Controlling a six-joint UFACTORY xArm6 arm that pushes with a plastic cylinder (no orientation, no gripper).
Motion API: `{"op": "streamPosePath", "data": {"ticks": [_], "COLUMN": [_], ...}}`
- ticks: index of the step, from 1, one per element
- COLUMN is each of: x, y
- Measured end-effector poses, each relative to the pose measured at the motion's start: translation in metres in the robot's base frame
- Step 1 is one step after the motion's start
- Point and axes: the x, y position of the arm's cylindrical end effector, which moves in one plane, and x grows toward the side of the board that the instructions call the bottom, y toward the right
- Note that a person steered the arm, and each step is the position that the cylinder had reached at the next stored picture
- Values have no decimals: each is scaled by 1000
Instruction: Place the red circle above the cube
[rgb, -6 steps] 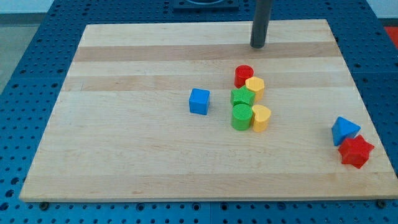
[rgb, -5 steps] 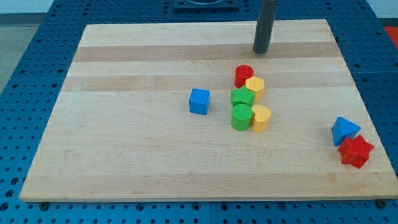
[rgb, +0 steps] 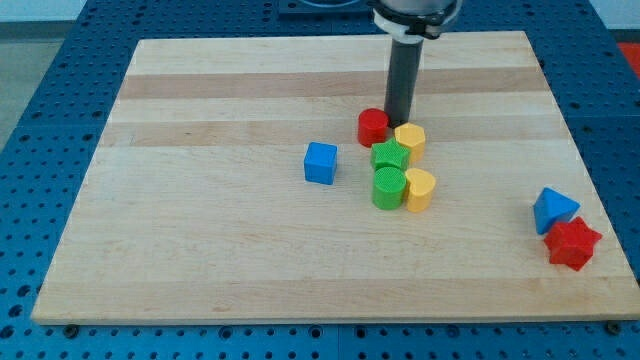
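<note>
The red circle (rgb: 373, 127) lies near the board's middle, up and to the right of the blue cube (rgb: 320, 162). My tip (rgb: 400, 124) stands right beside the red circle, on its right side, just above the yellow hexagon (rgb: 410, 139). Whether the tip touches the red circle I cannot tell.
A green star-like block (rgb: 390, 156), a green cylinder (rgb: 388, 187) and a yellow block (rgb: 419, 189) cluster below the tip. A blue triangle (rgb: 553, 209) and a red star (rgb: 572, 243) sit near the board's right edge (rgb: 580, 160).
My tip has come down from the board's top to where the red circle lay. The red circle has slid to the left, away from the yellow hexagon.
</note>
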Motion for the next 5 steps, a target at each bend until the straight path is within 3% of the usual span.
{"op": "streamPosePath", "data": {"ticks": [3, 5], "x": [33, 26], "y": [-60, -50]}}
